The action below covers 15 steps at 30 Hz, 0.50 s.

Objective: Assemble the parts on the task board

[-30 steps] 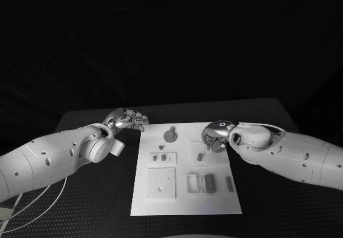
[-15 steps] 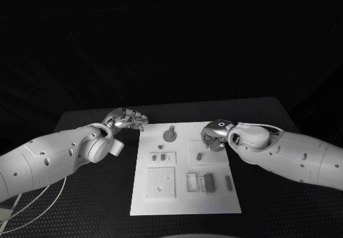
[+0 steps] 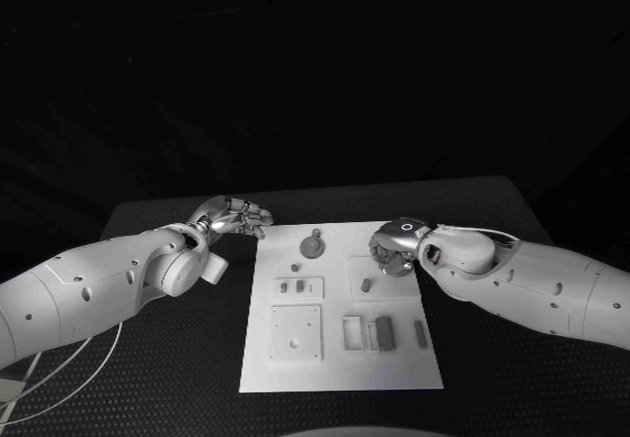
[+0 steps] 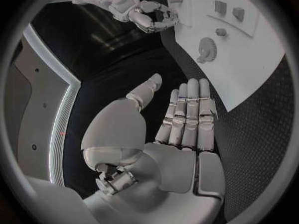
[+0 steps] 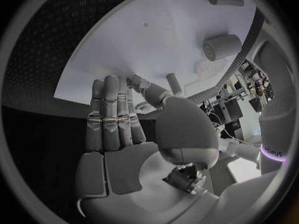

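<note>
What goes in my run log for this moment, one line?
left hand: open, off task board | right hand: nearly closed, over board's far right edge | parts: untouched

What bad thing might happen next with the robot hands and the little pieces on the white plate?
The right robot hand hangs low over the white plate, right beside a small upright piece. It might bump that piece and tip it. The left robot hand waits off the plate's edge, over the black table; if it swings in carelessly, it might push the plate and shift the round piece.
</note>
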Available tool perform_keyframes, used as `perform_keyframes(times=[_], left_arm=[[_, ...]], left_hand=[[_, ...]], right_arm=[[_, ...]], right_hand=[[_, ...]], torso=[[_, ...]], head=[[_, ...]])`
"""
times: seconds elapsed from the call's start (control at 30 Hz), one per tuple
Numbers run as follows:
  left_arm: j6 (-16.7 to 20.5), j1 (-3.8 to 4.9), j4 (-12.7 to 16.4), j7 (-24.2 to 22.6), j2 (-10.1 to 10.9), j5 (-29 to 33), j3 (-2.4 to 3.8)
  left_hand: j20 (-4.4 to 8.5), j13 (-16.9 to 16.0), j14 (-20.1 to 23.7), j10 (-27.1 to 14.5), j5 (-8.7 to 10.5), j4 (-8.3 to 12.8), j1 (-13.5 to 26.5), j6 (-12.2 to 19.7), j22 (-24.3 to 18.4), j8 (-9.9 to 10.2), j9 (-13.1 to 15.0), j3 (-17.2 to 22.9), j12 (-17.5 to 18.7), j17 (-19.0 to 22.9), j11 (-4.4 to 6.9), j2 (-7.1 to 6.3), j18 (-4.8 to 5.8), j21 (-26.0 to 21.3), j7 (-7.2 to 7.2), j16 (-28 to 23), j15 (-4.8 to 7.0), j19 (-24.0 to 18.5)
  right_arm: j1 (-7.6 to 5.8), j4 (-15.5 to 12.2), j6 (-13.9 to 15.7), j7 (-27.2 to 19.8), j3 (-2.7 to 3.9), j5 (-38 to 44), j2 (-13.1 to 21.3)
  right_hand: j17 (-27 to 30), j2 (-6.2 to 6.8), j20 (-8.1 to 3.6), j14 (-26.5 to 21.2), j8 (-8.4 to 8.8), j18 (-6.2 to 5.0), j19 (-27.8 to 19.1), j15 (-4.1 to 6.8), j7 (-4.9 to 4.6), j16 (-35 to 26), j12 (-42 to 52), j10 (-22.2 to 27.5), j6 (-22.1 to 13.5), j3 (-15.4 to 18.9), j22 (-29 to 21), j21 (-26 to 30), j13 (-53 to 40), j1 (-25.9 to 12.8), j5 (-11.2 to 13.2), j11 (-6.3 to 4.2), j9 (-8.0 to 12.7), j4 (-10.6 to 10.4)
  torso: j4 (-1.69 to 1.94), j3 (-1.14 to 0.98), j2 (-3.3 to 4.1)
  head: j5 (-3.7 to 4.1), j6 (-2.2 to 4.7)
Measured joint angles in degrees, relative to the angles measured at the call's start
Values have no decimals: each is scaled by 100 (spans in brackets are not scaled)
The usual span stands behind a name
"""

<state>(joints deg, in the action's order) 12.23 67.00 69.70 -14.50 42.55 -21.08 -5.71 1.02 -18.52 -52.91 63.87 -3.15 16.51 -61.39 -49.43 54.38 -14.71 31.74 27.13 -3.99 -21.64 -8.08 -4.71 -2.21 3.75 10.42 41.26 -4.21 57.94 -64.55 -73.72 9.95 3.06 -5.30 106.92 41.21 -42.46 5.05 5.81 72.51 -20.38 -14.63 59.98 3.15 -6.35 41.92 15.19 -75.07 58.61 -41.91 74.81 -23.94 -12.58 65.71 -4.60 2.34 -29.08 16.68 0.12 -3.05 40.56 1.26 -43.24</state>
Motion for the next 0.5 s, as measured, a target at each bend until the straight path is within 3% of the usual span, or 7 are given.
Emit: perform_keyframes(times=[0.33,0.5], left_arm=[[-5,0,3,1,1,1,0],[-8,0,4,1,3,1,0]], left_hand=[[0,0,0,0,0,-15,0,0,-6,0,-5,-15,0,-10,0,0,3,0,0,0,0,0],[0,3,-12,0,0,-15,0,0,-12,0,-5,-15,0,-17,0,0,3,0,0,0,-12,0]], right_arm=[[18,-20,114,-26,-11,27,31],[33,-90,152,-34,-17,22,80]], right_hand=[[-30,-25,-29,38,-36,-1,71,18,19,63,-5,-71,19,1,15,0,-79,25,22,-31,-45,1],[-40,-118,-51,79,-30,-1,93,44,18,86,18,-104,20,8,15,-22,-111,119,38,-60,-54,8]], torso=[[-3,-1,-2],[-3,-2,-2]], head=[[-1,10],[4,15]])
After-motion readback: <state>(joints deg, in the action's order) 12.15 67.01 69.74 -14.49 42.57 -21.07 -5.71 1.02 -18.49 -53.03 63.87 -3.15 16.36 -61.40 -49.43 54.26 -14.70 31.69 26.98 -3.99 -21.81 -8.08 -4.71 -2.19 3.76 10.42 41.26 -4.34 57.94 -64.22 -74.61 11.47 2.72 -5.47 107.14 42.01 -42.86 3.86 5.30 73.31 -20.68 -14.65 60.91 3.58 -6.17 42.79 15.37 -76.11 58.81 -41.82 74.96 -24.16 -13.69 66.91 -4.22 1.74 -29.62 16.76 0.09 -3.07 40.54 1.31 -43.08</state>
